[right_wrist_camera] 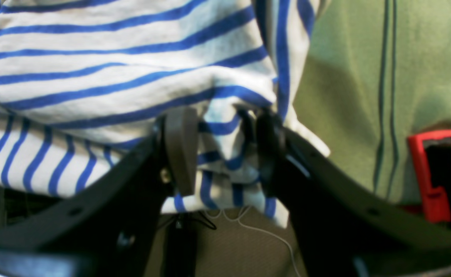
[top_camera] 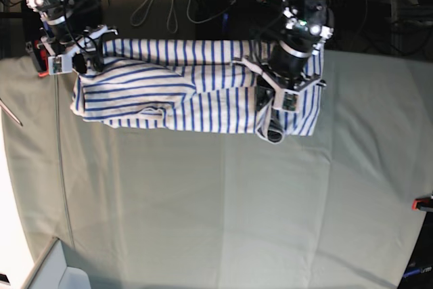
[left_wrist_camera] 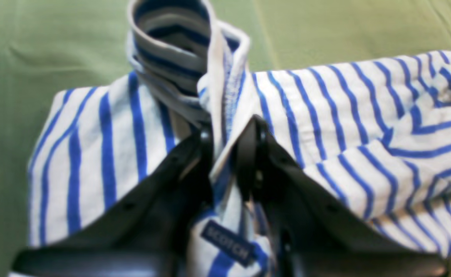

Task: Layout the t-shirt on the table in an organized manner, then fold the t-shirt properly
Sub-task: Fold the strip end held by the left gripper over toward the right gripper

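Near table (top_camera: 223,221) bare. Shirt (top_camera: 203,93) bunched in band along far edge. My left gripper (left_wrist_camera: 227,146) clenched on collar by label (left_wrist_camera: 227,243), my right gripper (right_wrist_camera: 219,150) part open around cloth at far left by red clamp (right_wrist_camera: 429,175). Judgement: shirt not yet flat.

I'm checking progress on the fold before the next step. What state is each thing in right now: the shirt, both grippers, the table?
t-shirt: bunched in a long strip along the table's far edge, not laid flat, collar part pinched up.
left gripper: shut on the t-shirt near its collar and label.
right gripper: part open around a bunched edge of the t-shirt, at the table's edge.
table: covered in green cloth, faintly creased.
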